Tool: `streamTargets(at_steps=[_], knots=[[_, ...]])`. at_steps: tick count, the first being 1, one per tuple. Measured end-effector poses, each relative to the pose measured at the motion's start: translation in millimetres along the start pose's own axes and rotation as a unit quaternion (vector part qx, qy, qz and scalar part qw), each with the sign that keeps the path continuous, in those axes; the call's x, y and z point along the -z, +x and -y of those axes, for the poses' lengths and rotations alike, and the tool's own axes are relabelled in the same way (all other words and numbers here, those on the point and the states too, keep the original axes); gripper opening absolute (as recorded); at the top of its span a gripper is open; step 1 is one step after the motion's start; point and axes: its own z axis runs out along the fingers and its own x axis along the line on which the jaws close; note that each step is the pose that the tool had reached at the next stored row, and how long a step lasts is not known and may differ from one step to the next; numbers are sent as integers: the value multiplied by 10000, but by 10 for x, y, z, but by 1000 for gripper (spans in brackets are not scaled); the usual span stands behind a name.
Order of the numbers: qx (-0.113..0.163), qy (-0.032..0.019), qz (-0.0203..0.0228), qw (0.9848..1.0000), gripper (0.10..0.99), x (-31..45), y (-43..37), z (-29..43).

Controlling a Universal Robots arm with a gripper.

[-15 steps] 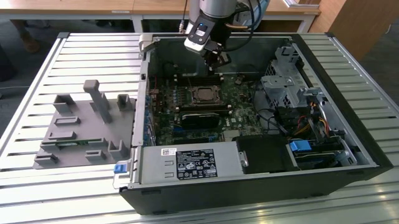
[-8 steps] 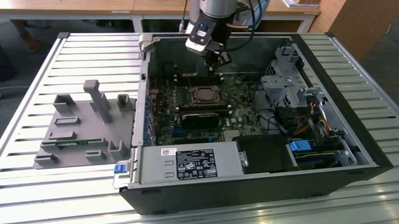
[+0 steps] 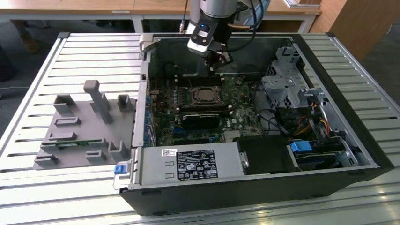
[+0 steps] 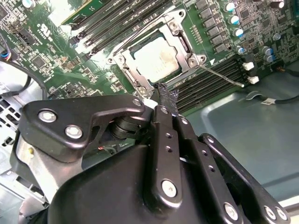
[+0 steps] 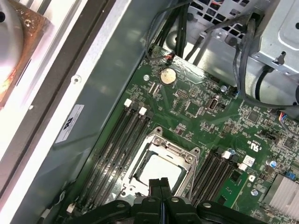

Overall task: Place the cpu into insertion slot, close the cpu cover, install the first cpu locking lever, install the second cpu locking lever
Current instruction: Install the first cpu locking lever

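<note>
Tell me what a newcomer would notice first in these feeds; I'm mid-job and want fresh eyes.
The open computer case sits mid-frame in the exterior view, its green motherboard exposed. In the second wrist view the silver-topped cpu lies on that board, framed by the cpu cover. The black gripper, shut, hangs right at the cover's edge.

Exterior view: arm (image 3: 216,9) cut off at the 12 o'clock edge. Insertion slot (image 3: 204,95) is too small for me to tell if the levers are latched. Second wrist view: gripper (image 4: 166,95) body hides much of the mobo (image 4: 56,56), and its pressed-together tips mask one cpu cover (image 4: 130,73) corner. First wrist view: gripper (image 5: 161,184) covers one cpu (image 5: 156,170) edge.
</note>
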Motion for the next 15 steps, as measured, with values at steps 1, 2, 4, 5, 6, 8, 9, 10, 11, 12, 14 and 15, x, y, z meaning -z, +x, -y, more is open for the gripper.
streamTargets(at_steps=[1, 2, 4, 5, 6, 8, 9, 10, 11, 12, 14, 15], knots=[[25, 0, 0, 10000, 118, 0, 0, 0], [48, 1, -1, 10000, 118, 0, 0, 0], [94, 1, -1, 10000, 118, 0, 0, 0], [117, 1, -2, 9999, 118, 0, 0, 0], [139, 1, -2, 9999, 118, 0, -1, 0], [184, 1, -2, 9998, 118, 0, -1, 0], [209, 2, -2, 9998, 118, 0, -1, 1], [231, 2, -3, 9997, 118, 0, -1, 1], [254, 2, -3, 9997, 118, 0, -1, 1], [278, 2, -3, 9996, 118, 0, -1, 1], [328, 2, -4, 9995, 118, 0, -1, 1], [354, 3, -4, 9994, 118, 0, -1, 1]])
